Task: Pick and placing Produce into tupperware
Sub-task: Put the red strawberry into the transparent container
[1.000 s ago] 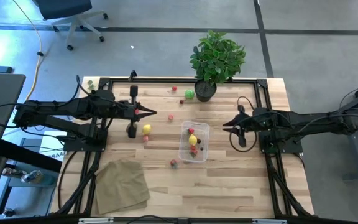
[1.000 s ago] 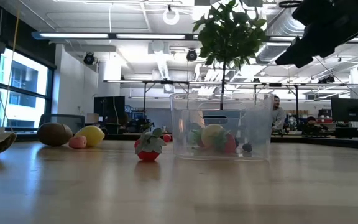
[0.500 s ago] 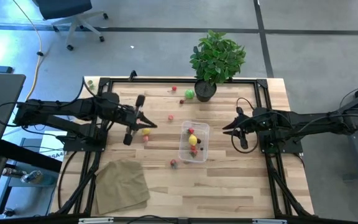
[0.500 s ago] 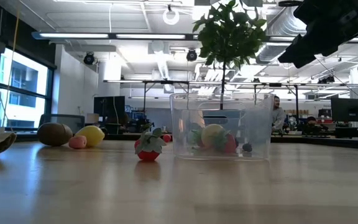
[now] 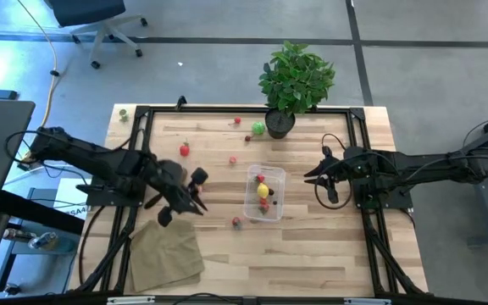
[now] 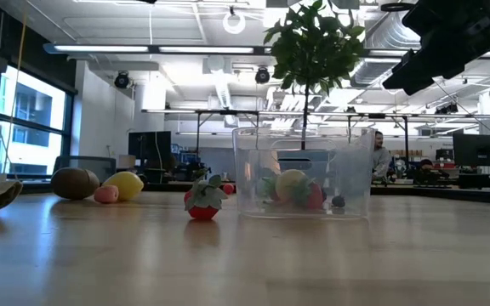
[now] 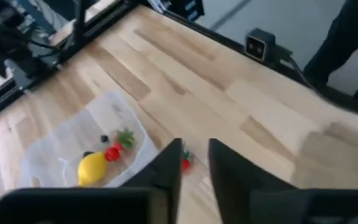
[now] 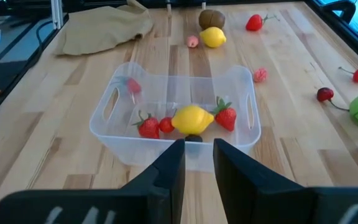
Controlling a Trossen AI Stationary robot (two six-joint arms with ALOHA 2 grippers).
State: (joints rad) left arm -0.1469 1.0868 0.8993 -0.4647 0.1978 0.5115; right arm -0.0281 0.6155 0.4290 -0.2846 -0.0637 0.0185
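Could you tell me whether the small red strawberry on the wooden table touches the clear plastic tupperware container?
Apart: in the low view, bare table shows between the strawberry and the container.

overhead straight down, low level across table, all sharing tupperware (image 5: 265,192)

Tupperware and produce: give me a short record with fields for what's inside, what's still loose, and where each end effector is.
tupperware: clear, no lid, mid-table
inside: yellow lemon, red strawberries
loose produce: one strawberry near the tupperware; green piece and small red pieces toward the potted plant
left end effector: open, empty, above the table between the cloth and the tupperware
right end effector: open, empty, raised beside the tupperware
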